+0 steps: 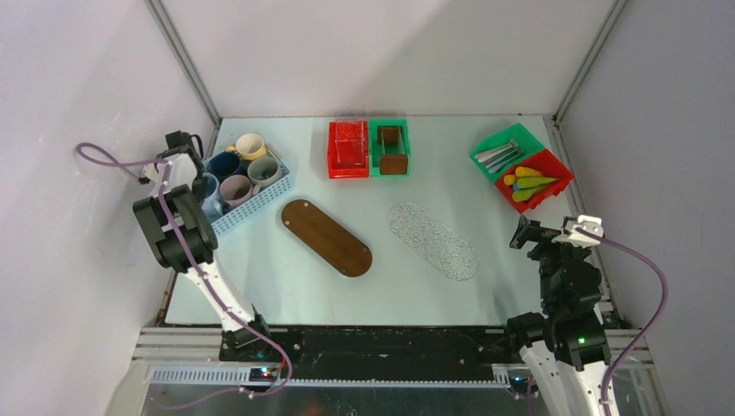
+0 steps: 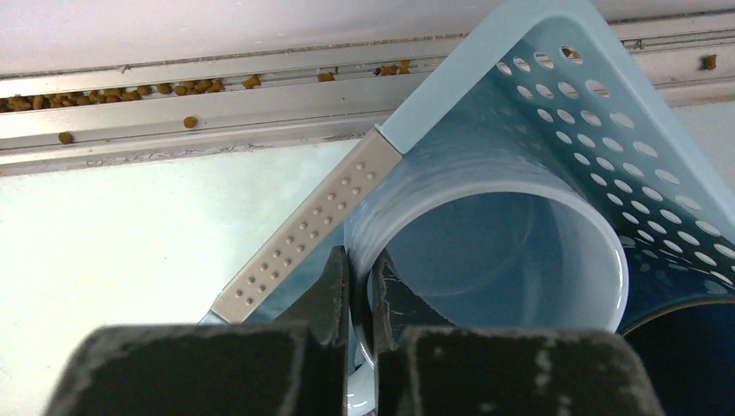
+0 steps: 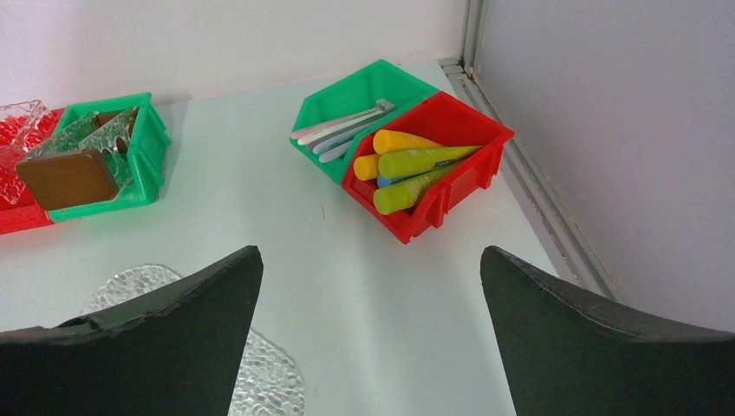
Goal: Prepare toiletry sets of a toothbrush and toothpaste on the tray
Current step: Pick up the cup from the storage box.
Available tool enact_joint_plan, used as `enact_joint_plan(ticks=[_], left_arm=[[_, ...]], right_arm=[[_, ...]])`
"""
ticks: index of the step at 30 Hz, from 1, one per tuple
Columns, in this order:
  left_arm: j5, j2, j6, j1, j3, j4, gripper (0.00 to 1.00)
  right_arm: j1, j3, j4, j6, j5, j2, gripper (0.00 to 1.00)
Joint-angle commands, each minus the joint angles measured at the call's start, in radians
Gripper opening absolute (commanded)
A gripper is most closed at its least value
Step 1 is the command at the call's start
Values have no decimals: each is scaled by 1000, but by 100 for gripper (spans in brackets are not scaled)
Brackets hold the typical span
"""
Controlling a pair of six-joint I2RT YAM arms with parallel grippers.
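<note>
Toothbrushes (image 1: 497, 154) and tubes (image 1: 529, 184) lie, seen from above, in bins (image 1: 488, 140) just beyond the right gripper (image 1: 525, 234); the left wrist shows the left gripper (image 2: 362, 270) pinching the rim of a mug (image 2: 485, 178); the right wrist shows jaws spread, both lying crosswise ahead.

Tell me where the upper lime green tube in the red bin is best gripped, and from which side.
Take the upper lime green tube at its middle, across its narrow width, coming from above. It lies flat on top of the other tubes, and the red bin walls block the sides.
</note>
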Motion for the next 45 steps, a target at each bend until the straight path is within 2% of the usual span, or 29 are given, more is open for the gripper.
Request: enact_joint_plan(ticks=[1, 10, 19, 27, 31, 41, 45], left_arm=[[47, -32, -7, 1, 63, 45, 1], [61, -141, 16, 0, 99, 4, 0], [-7, -227, 105, -11, 204, -79, 0], [-35, -328, 286, -53, 222, -89, 0], [29, -366, 430, -117, 230, -55, 0], [437, -455, 752, -298, 129, 57, 0], [485, -476, 894, -393, 72, 82, 0]], right_arm=[[-1, 23, 26, -15, -16, -17, 100], [8, 14, 39, -12, -24, -78, 99], [20, 10, 47, -7, -26, -120, 99], [28, 8, 50, -5, -27, -149, 99], [32, 7, 51, -5, -27, -157, 99], [34, 4, 52, -2, -24, -162, 100], [34, 2, 53, -4, -27, -162, 99]])
